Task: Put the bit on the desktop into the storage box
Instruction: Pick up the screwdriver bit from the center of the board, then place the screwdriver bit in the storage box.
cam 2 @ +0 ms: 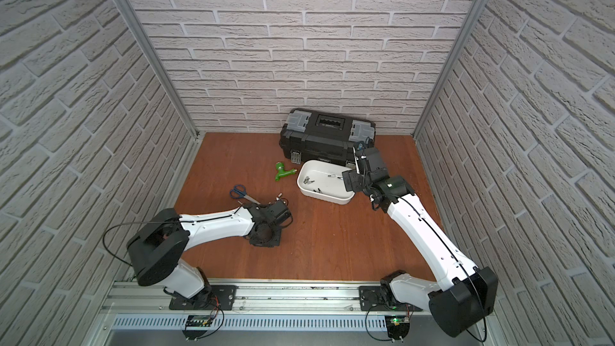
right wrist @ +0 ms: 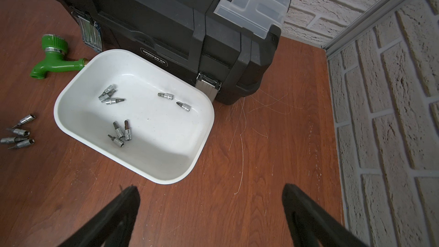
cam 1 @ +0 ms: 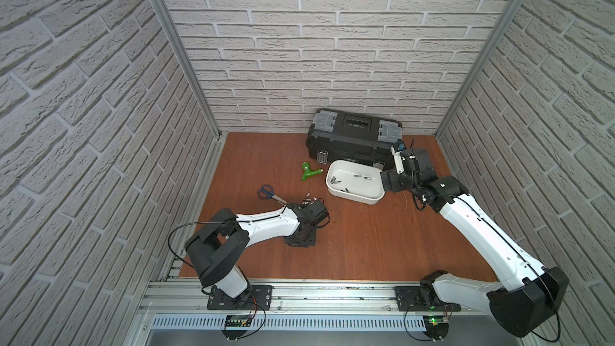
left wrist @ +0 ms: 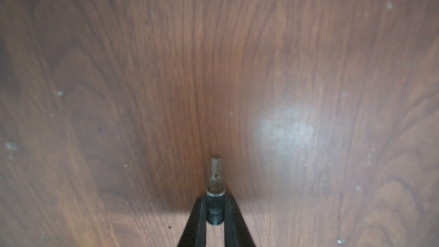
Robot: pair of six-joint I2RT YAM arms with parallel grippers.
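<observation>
Fingers (left wrist: 197,219) of left gripper (left wrist: 215,200) pinched on bit (left wrist: 215,174) at thick collar, low centre of frame. Small, stiff, light steel, likely slick. Right gripper (right wrist: 210,189) spread wide, empty.

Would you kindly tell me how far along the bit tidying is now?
Done: roughly eight bits lie in the storage box. In hand: the left gripper is shut on one bit. Left: four loose bits sit on the desktop; the right gripper is open, empty.
</observation>
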